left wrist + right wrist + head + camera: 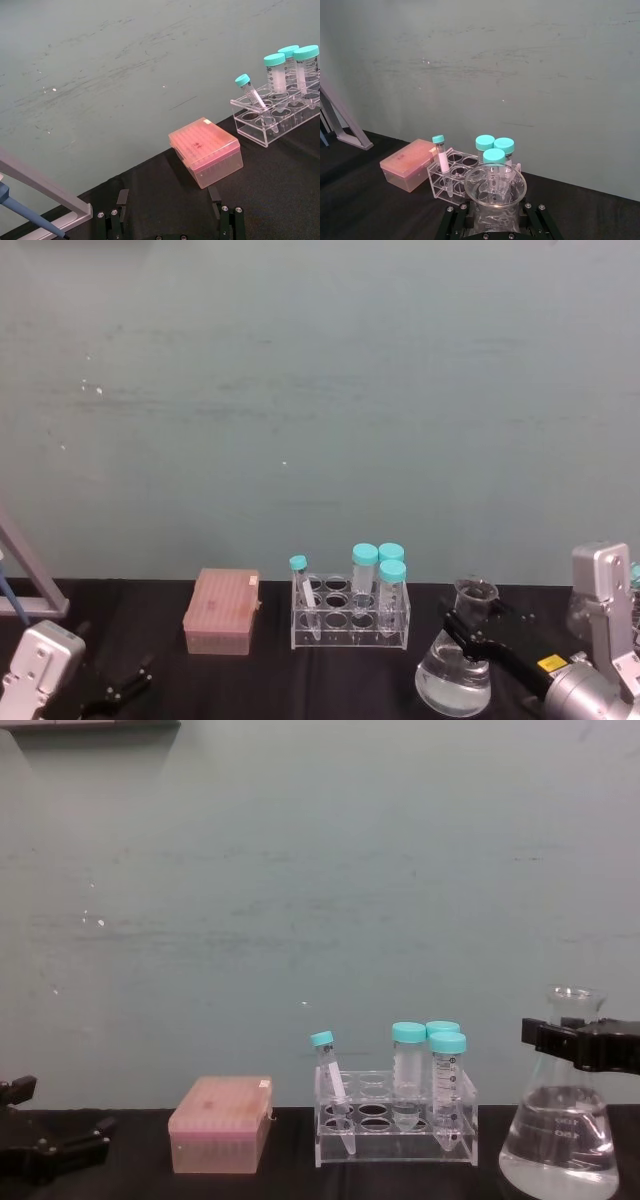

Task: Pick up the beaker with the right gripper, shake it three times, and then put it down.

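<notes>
The beaker (455,680) is a clear conical flask with some clear liquid in it, at the right of the black table, to the right of the tube rack. My right gripper (468,632) comes in from the right edge, shut on the beaker's narrow neck just under the flared rim. The chest view shows the black jaws (572,1044) across the neck of the beaker (560,1145). In the right wrist view the beaker's rim (495,186) sits between the fingers. My left gripper (120,685) rests low at the far left, open and holding nothing.
A clear rack (350,618) with teal-capped tubes stands mid-table, left of the beaker. A pink lidded box (222,612) lies further left. A grey stand leg (25,580) is at the far left. The pale green wall rises right behind the table.
</notes>
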Robot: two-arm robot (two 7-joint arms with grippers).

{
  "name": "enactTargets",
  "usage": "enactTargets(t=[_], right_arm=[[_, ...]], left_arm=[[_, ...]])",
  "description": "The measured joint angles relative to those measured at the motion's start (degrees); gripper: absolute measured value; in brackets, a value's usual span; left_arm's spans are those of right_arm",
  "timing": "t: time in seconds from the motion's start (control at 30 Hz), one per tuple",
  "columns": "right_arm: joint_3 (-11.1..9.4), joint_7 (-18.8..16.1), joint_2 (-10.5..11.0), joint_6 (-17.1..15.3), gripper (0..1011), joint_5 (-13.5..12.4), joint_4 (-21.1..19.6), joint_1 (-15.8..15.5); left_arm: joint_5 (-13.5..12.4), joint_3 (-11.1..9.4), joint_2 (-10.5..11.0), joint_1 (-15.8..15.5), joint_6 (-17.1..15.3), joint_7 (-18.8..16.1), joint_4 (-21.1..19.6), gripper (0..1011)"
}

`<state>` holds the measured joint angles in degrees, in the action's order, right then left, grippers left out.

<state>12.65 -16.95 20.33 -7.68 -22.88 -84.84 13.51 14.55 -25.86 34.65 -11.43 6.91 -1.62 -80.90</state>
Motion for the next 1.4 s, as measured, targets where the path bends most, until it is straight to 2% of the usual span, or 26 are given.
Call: enactTargets(t=[0.4,0.43,0.53,0.57,0.6,0.63,0.7,0.73,0.83,0.87,0.97,1.0,1.1,1.2,1.4], right_arm=[[0.0,0.0,0.0,0.1,456,0.02,0.0,0.04],[-0.27,-0.15,-0.18,0.03,456,-0.59,0.05,0.03],[-1.8,-1.13,-1.58,-0.81,456,-4.68,0.41,-0.34],[-3.24,-1.92,-3.18,-1.82,456,-8.6,0.69,-0.7],[-4.17,-2.18,-4.1,-2.41,456,-10.57,0.8,-0.89],[-5.85,-2.61,-6.06,-3.82,456,-15.19,0.93,-1.26],[-7.5,-2.79,-8.06,-5.43,456,-19.24,0.99,-1.6],[-8.77,-2.75,-9.66,-6.9,456,-22.69,1.0,-1.86],[-10.53,-2.28,-11.97,-8.97,456,-27.31,1.05,-2.11],[-11.47,-1.69,-13.22,-10.28,456,-29.94,1.11,-2.18],[-12.73,-0.56,-14.72,-12.14,456,-33.34,1.21,-2.25],[-13.41,0.36,-15.52,-13.35,456,-35.28,1.23,-2.32],[-14.65,2.77,-17.11,-15.78,456,-38.89,1.19,-2.54],[-15.3,4.63,-18.0,-17.44,456,-41.49,0.99,-2.74],[-14.95,5.38,-17.65,-17.64,456,-42.25,0.84,-2.8]], left_arm=[[0.0,0.0,0.0,0.0,0.0,0.0,0.0,1000],[0.0,0.0,0.0,0.0,0.0,0.0,0.0,1000],[0.0,0.0,0.0,0.0,0.0,0.0,0.0,1000],[0.0,0.0,0.0,0.0,0.0,0.0,0.0,1000],[0.0,0.0,0.0,0.0,0.0,0.0,0.0,1000],[0.0,0.0,0.0,0.0,0.0,0.0,0.0,1000],[0.0,0.0,0.0,0.0,0.0,0.0,0.0,1000],[0.0,0.0,0.0,0.0,0.0,0.0,0.0,1000],[0.0,0.0,0.0,0.0,0.0,0.0,0.0,1000],[0.0,0.0,0.0,0.0,0.0,0.0,0.0,1000],[0.0,0.0,0.0,0.0,0.0,0.0,0.0,1000],[0.0,0.0,0.0,0.0,0.0,0.0,0.0,1000],[0.0,0.0,0.0,0.0,0.0,0.0,0.0,1000],[0.0,0.0,0.0,0.0,0.0,0.0,0.0,1000],[0.0,0.0,0.0,0.0,0.0,0.0,0.0,1000]])
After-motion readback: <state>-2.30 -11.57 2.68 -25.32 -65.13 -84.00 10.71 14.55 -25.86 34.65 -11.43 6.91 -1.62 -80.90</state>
